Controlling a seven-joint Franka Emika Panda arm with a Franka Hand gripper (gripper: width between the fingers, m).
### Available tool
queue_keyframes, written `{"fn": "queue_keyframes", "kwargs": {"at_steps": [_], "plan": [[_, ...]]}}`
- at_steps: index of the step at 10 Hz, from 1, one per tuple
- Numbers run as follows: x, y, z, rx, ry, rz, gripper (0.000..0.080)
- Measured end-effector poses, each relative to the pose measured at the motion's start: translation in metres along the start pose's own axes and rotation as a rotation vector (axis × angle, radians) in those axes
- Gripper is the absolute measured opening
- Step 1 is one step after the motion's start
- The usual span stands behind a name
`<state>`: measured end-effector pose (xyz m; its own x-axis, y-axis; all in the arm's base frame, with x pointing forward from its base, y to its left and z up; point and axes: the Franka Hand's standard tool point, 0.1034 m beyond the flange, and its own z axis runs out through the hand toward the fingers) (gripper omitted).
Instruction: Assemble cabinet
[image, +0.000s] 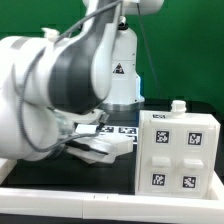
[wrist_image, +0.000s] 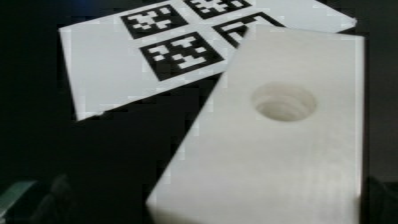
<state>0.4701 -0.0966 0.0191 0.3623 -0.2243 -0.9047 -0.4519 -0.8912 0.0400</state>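
Note:
The cabinet (image: 178, 150) is a large white box at the exterior view's right, standing with several marker tags on its near face and a small knob on top. My gripper (image: 97, 150) hangs low to its left, over a long white block (image: 108, 147). In the wrist view this white block (wrist_image: 267, 140) with a round hole fills most of the frame. It runs down between my gripper's (wrist_image: 214, 216) dark fingers, which only show faintly at the frame's corners. The jaws stand wide, with a dark gap beside the block on one side.
The marker board (wrist_image: 169, 50) lies flat just beyond the block, partly covered by it, and shows behind the gripper in the exterior view (image: 120, 130). A low white border rail (image: 110, 205) runs along the table's front. The arm's bulk fills the exterior view's left.

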Motion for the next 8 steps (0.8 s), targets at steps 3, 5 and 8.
{"fn": "queue_keyframes", "kwargs": {"at_steps": [3, 5, 8], "plan": [[0.001, -0.001, -0.001, -0.01, 0.012, 0.0, 0.0797], [0.002, -0.01, -0.001, -0.029, 0.027, 0.024, 0.0797], [0.002, -0.02, 0.006, 0.02, 0.011, 0.061, 0.0797]]}}
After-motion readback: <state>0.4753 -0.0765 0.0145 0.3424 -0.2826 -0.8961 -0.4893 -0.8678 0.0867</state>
